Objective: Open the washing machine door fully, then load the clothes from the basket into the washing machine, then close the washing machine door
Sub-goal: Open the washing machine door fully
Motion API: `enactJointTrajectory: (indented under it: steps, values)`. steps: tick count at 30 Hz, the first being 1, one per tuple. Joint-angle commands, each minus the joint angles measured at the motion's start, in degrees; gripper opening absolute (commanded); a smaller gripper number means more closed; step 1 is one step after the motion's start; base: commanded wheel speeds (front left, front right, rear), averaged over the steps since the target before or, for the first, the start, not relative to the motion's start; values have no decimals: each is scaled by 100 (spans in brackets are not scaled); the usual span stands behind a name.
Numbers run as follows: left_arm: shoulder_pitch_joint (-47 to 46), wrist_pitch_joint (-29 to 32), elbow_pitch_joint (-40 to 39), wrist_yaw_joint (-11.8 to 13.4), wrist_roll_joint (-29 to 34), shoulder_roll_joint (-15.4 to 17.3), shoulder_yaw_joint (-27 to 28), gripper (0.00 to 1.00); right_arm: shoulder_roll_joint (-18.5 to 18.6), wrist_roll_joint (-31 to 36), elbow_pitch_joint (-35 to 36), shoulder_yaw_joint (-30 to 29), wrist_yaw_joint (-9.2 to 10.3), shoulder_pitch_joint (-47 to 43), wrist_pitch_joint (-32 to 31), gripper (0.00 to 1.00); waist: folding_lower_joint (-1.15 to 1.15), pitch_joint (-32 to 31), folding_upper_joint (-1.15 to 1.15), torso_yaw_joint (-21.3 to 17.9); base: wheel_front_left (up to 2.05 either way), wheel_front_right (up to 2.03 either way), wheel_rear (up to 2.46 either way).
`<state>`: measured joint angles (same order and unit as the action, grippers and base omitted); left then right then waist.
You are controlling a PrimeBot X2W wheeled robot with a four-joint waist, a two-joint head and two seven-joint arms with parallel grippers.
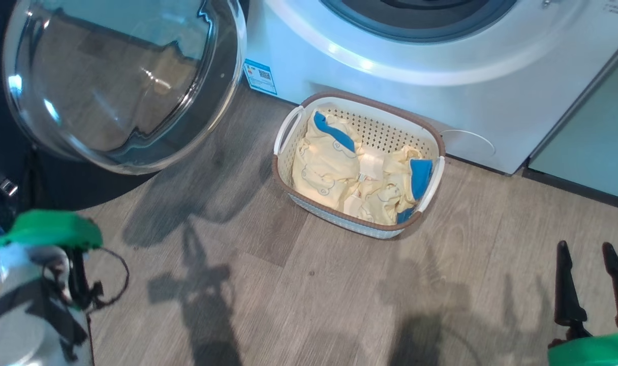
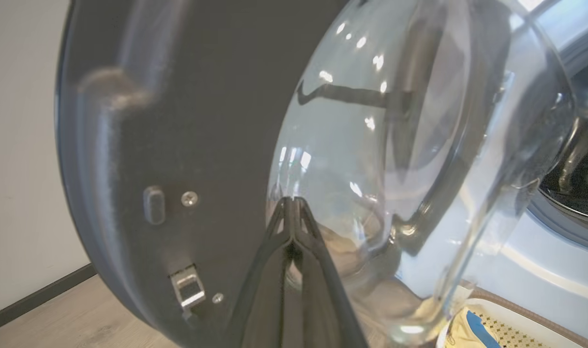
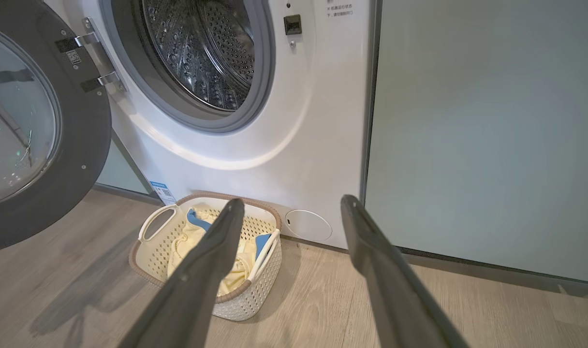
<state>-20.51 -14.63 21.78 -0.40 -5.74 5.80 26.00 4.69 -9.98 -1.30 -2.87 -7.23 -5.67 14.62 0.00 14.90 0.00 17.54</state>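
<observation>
The washing machine door (image 1: 121,81), black with a bulging glass bowl, stands swung open to the left of the washing machine (image 1: 390,61). In the right wrist view the steel drum (image 3: 197,48) is bare. The cream basket (image 1: 283,178) sits on the floor against the machine's front, holding pale yellow clothes (image 1: 329,168) with blue patches. My left gripper (image 2: 290,200) is shut with nothing in it, its tips close to the door's (image 2: 178,121) inner face at the edge of the glass. My right gripper (image 1: 585,247) is open and empty, low at the right, short of the basket (image 3: 149,261).
A pale green cabinet (image 3: 482,135) stands right of the machine. A white wall with dark skirting (image 2: 23,145) lies behind the open door. Wood floor (image 1: 314,295) stretches between me and the basket. A round service flap (image 3: 307,224) sits low on the machine.
</observation>
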Motion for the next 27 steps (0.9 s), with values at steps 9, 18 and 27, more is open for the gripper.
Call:
enactJointTrajectory:
  steps: [9, 18, 27]
  values:
    - [808, -37, -1375, -94, 79, -195, 313, 0, -81, -15, 141, 122, -25, 180, 38, 100, 0, -194, 0, -135, 0, 0, 0]
    - [1821, -37, -2437, -15, -47, -288, -395, 0, -157, -97, 114, 260, -25, 208, 38, 100, 0, -444, 0, -424, 0, 0, 0]
    - [2557, -37, -3017, 197, -189, -291, -1238, 100, -178, -162, 144, 420, -25, 127, 38, 100, 0, -748, 0, -1040, 0, 0, 0]
